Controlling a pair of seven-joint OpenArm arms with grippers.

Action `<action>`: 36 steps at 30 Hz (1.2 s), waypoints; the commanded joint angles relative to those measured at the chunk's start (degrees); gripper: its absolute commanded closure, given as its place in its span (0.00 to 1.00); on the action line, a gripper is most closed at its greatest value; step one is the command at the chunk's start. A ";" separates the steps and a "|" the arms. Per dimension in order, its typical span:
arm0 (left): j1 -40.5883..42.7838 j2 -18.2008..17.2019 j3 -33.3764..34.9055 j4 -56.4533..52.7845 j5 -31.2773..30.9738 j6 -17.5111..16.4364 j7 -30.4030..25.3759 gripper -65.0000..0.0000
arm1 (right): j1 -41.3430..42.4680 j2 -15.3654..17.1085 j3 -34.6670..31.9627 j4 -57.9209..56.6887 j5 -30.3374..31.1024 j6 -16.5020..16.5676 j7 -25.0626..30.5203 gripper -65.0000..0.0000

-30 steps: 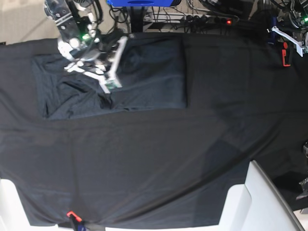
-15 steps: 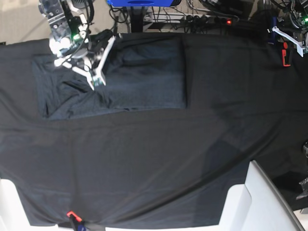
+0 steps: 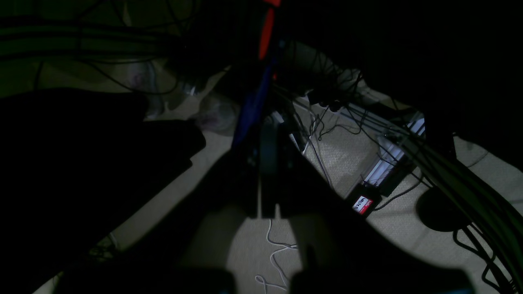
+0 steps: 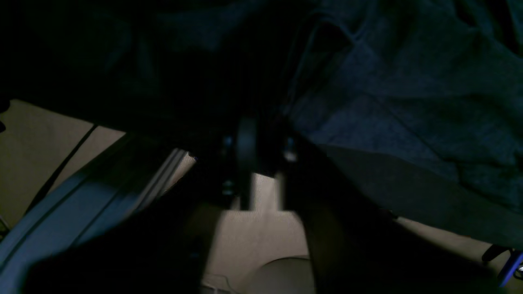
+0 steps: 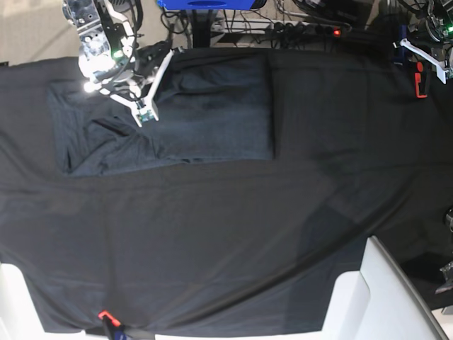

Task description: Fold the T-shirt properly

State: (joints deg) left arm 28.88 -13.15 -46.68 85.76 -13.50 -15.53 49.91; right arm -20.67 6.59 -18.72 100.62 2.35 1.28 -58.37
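The slate-grey T-shirt [image 5: 212, 106] lies folded into a wide rectangle at the far left of the table, with creases on its left half. It also shows in the right wrist view [image 4: 388, 81] as bluish knit cloth. My right gripper [image 5: 145, 113] hovers over the shirt's upper left part, fingers converging to a point, apparently shut and empty; its tips show dark in its wrist view [image 4: 257, 139]. My left gripper [image 5: 422, 67] sits at the table's far right corner, away from the shirt. In its own view [image 3: 265, 159] it looks shut over floor and cables.
Black cloth [image 5: 226, 234] covers the whole table. A white curved part [image 5: 382, 297] rises at the front right edge. An orange clip [image 5: 105, 315] holds the cloth at the front left. A blue object [image 5: 205, 3] and cables lie behind the table.
My right gripper has risen off the shirt's creased middle and moved up and left towards the table's far edge. The shirt stays flat. The left arm has not moved.
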 commanded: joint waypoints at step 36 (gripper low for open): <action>0.70 -0.88 -0.40 0.79 0.18 -0.08 -0.55 1.00 | -1.09 1.63 7.95 10.90 -0.11 -2.29 -3.04 0.45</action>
State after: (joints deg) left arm 29.08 -13.04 -46.68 85.76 -13.50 -15.51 49.91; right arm -22.00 8.03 -10.96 110.28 2.57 -0.91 -61.78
